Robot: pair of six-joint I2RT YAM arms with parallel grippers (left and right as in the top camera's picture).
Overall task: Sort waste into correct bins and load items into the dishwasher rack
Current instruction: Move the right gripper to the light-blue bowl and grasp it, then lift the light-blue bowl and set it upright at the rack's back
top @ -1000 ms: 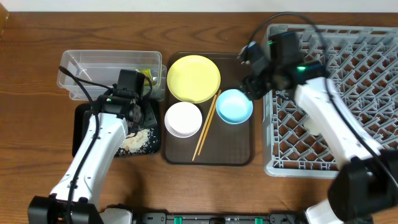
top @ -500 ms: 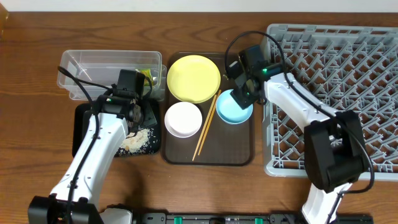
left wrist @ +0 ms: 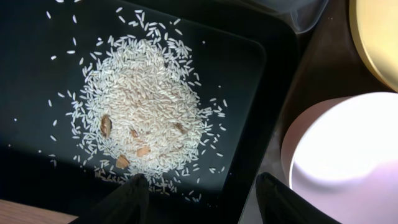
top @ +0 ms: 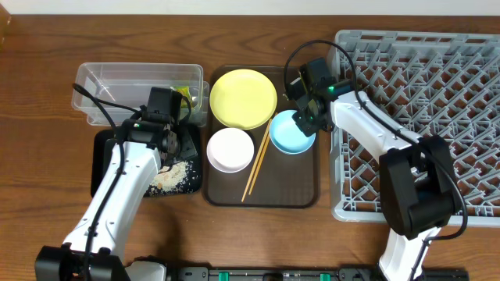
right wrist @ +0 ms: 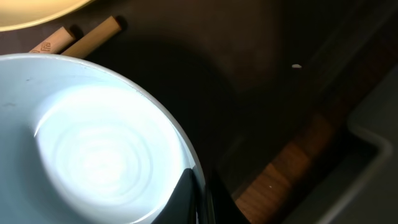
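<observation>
Overhead. Right gripper [top: 306, 122] sits at the right rim of the light blue bowl [top: 289, 134], which rests on the brown tray [top: 262, 197] just beside the dishwasher rack [top: 422, 117]. Yellow plate [top: 243, 97], white bowl [top: 230, 149] and chopsticks [top: 258, 158] share the tray. Left gripper [top: 173, 148] hangs over the black tray [top: 105, 168], below the clear box [top: 133, 86].

Left wrist. Fingers [left wrist: 127, 199] stand apart over the rice [left wrist: 143, 112], holding nothing. The white bowl is just to the right.

Right wrist. Jaws are pinched together on the bowl's thin rim, one finger [right wrist: 186, 196] inside the wall. Chopstick ends lie near the bowl's far edge.

Step in hand, by my judgement: lift the blue bowl into the rack.
- A rim pinch on one side is likely to let the bowl swing, so raise it slowly.
- Lift straight up first, clear of the chopsticks and the tray lip.
- Carry it right over the rack wall.
- Set it between pegs, tilted, before letting go.
</observation>
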